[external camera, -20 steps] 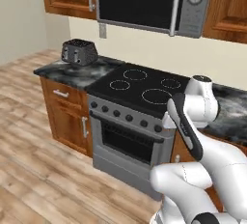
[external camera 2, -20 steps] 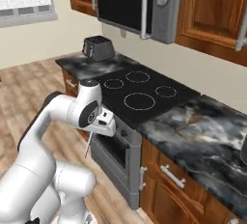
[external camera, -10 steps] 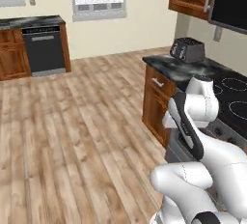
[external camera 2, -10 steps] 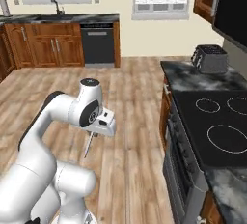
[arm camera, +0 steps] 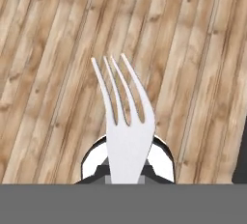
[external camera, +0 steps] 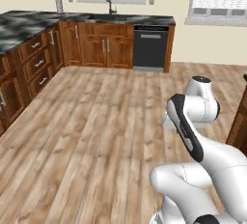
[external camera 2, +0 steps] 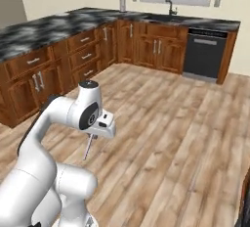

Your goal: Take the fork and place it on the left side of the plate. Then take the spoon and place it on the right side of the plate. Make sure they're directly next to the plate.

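In the left base view, you had the arm folded up at the lower right over a bare wood floor (external camera: pixel 96 121), with dark-topped wooden cabinets (external camera: pixel 103 49) along the far wall and left side, a black dishwasher (external camera: pixel 151 48) among them, and a faucet (external camera: pixel 110 7) at the sink. The hand sat behind the arm's own links there, so I could not make out what it carried.

In the right base view, your gripper (external camera 2: pixel 93 134) hung just below the wrist, pointing down toward the floor. A fork (external camera 2: pixel 88 147) dangled from it as a very thin pale sliver, slightly slanted, well above the boards. The same cabinets and dishwasher (external camera 2: pixel 205 54) stood at the back.

In the hand view, you could see the fork (arm camera: pixel 126 131) plainly: flat, silver-grey, matte, with four long slim tines fanning a little and curving to the upper left, widening into a smooth neck. That neck ran down between the two dark fingertips (arm camera: pixel 161 159), which were clamped on it from either side. Behind the tines lay only slanted planks.
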